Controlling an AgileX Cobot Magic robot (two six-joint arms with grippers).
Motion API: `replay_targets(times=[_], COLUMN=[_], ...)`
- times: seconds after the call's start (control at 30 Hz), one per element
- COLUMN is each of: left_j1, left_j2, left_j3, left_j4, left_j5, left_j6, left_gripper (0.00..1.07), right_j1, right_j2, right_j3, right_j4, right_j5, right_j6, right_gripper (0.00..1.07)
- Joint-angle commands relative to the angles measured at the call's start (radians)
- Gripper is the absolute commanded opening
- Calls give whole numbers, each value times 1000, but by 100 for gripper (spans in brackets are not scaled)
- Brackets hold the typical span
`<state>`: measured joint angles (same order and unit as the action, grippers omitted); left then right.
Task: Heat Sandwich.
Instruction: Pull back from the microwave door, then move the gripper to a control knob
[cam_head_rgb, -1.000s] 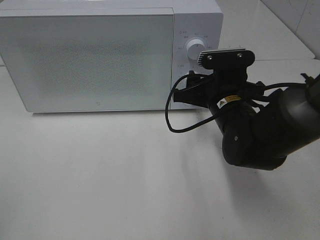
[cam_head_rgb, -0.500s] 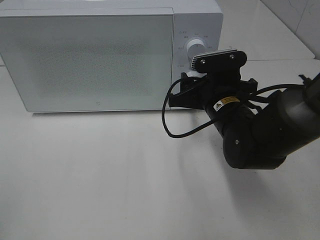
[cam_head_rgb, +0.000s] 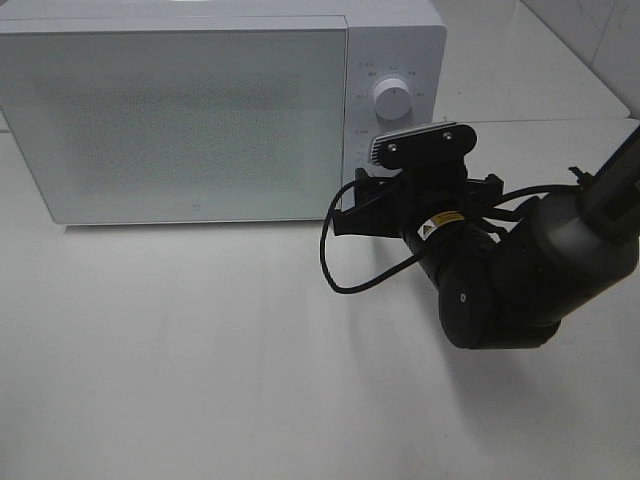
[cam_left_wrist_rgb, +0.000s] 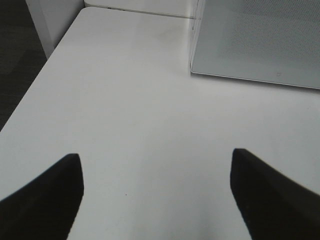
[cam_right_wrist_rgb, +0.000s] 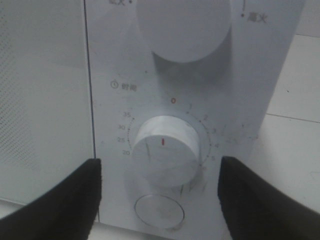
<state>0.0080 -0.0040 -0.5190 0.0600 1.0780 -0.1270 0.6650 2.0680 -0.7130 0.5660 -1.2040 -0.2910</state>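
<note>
Table (cam_head_rgb: 200, 380): white, matte, lit evenly. A soft shadow is cast on it under the right arm (cam_head_rgb: 520, 280). At the far right a seam is seen, and behind it a second white surface, the counter (cam_head_rgb: 560, 90). A wall (cam_head_rgb: 600, 30) of white tile is glimpsed at the far right corner. In the left wrist view a dark floor (cam_left_wrist_rgb: 12, 55) is seen past the table's edge.

Microwave (cam_head_rgb: 400, 40): white, set at the back of the table, front turned to the high camera. The door (cam_head_rgb: 190, 110) is shut, and its dotted pane cannot be seen through.

Sandwich: not seen in any view, so its place cannot be told.

Right arm: black, reached in from the right, with the wrist pointed at the microwave's control panel. A black cable (cam_head_rgb: 335, 250) is looped below the wrist.

Left gripper (cam_left_wrist_rgb: 155, 155): the fingers are spread fully over the table. Nothing is held between them. The microwave's near corner is seen ahead.

Right gripper (cam_right_wrist_rgb: 160, 161): the fingers are spread wide, one to each side of the timer knob (cam_right_wrist_rgb: 164, 150) and apart from it. Nothing is gripped.

Upper knob (cam_head_rgb: 392, 98): white, round, clear of the arm.

Timer knob: white, marked with a short red line, ringed by printed numbers.

Button (cam_right_wrist_rgb: 159, 211): round, white, just below the timer knob.
</note>
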Motion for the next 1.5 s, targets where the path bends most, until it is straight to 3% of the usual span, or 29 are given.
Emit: replay_targets(times=[0.03,0.17,0.63,0.9,1.07,1.17,1.2,1.23,1.3,1.5], left_j1=[1,1,1,1,1,1,1,1,1,1], left_j2=[-24,-24,-24,-24,-24,-24,-24,-24,-24,-24], left_j3=[2,2,2,2,2,2,2,2,2,2], left_j4=[-7,-7,-7,-7,-7,-7,-7,-7,-7,-7], left_j5=[-6,-6,-6,-6,-6,-6,-6,-6,-6,-6], left_j6=[0,0,0,0,0,0,0,0,0,0], left_gripper=[76,76,76,76,76,76,76,76,76,76], right_j1=[-1,-2,-2,-2,-2,-2,-2,-2,-2,-2], right_j2=[7,7,29,41,41,41,41,41,41,41], right_j3=[-35,-62,-91,-105,-113,-113,-113,-113,-113,-113], right_j4=[-18,38,47,48,48,49,49,49,49,49], right_j5=[-1,0,28,22,19,28,29,29,29,26], right_j6=[4,3,-49,-49,-41,-41,-41,-41,-41,-29], right_gripper=[66,66,66,58,42,26,14,14,0,0])
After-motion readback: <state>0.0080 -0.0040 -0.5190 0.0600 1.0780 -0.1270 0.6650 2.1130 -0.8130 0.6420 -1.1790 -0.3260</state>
